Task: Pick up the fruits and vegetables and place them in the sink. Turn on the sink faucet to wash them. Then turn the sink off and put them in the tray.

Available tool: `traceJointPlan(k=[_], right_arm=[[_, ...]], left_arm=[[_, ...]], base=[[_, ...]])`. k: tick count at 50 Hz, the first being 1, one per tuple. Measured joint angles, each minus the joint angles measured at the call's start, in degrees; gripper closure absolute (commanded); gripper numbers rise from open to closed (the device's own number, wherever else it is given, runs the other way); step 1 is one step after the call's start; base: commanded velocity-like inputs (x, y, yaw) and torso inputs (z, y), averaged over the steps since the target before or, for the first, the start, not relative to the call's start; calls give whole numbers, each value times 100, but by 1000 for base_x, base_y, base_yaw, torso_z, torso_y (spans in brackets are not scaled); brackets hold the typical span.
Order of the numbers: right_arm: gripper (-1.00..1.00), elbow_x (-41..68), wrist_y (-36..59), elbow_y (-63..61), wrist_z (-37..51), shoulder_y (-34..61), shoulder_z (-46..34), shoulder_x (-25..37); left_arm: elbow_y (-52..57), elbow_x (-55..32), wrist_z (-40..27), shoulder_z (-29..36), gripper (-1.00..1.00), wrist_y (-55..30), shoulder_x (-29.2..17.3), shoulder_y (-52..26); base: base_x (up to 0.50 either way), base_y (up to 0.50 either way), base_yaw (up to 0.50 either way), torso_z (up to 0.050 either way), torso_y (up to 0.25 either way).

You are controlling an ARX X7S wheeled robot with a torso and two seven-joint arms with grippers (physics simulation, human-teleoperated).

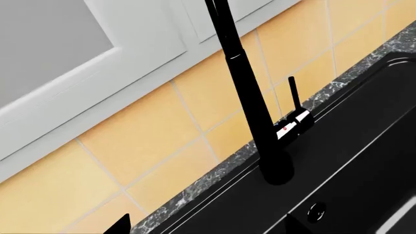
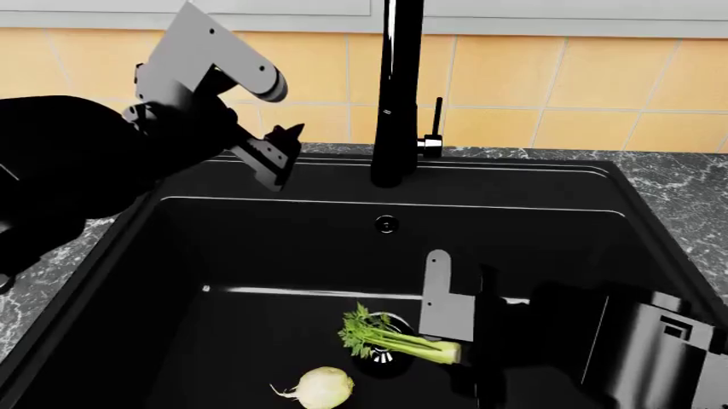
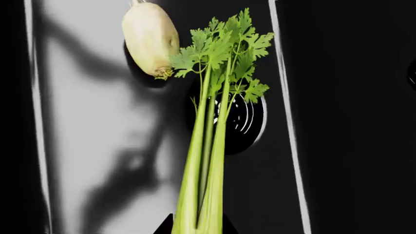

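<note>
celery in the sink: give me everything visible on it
The celery stalk is light green, several thin ribs bunched together, with a darker leafy top. It is held just above the floor of the black sink, across the round drain. Its leaves reach close to the pale bulb. Its cut end sits at the right gripper.

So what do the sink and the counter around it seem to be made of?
The sink looks like matte black composite or coated metal: dull, with soft sheen on its floor. The counter looks like polished dark stone, speckled with white veins. Being rendered, neither is certain.
</note>
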Motion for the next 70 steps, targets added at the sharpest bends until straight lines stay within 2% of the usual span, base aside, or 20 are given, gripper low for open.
traceJointPlan(k=[2, 3, 22, 37, 45, 56, 62, 70], right_arm=[[100, -74, -44, 68, 9, -8, -41, -47], [-100, -107, -66, 98, 11, -12, -60, -68], [-100, -267, -132, -11, -27, 135, -72, -64], [-100, 194, 472, -1429, 427, 578, 539, 843], [-100, 828, 509, -2290, 1451, 530, 1345, 1682], [-100, 1741, -368, -2363, 3487, 152, 2478, 2539], [-100, 2000, -668, -2103, 4368, 171, 2932, 2538], [-100, 2028, -738, -1622, 5045, 448, 3267, 2162]], left_arm=[[-6, 2, 1, 3, -100, 5, 2, 5], [-8, 2, 1, 4, -100, 7, 2, 7], [-29, -10, -13, 14, -100, -6, 4, -5], [-17, -32, -29, 6, -100, 11, -9, 22], [-13, -22, -31, 20, -100, 43, -9, 55], [-14, 11, -27, 71, -100, 79, 3, 103], [-14, 21, -26, 93, -100, 88, 10, 117], [-20, 31, -21, 119, -100, 90, 15, 123]], base=[[0, 0, 0, 0, 0], [0, 0, 0, 0, 0], [0, 0, 0, 0, 1], [0, 0, 0, 0, 0], [0, 0, 0, 0, 0], [0, 0, 0, 0, 0], [0, 0, 0, 0, 0], [0, 0, 0, 0, 0]])
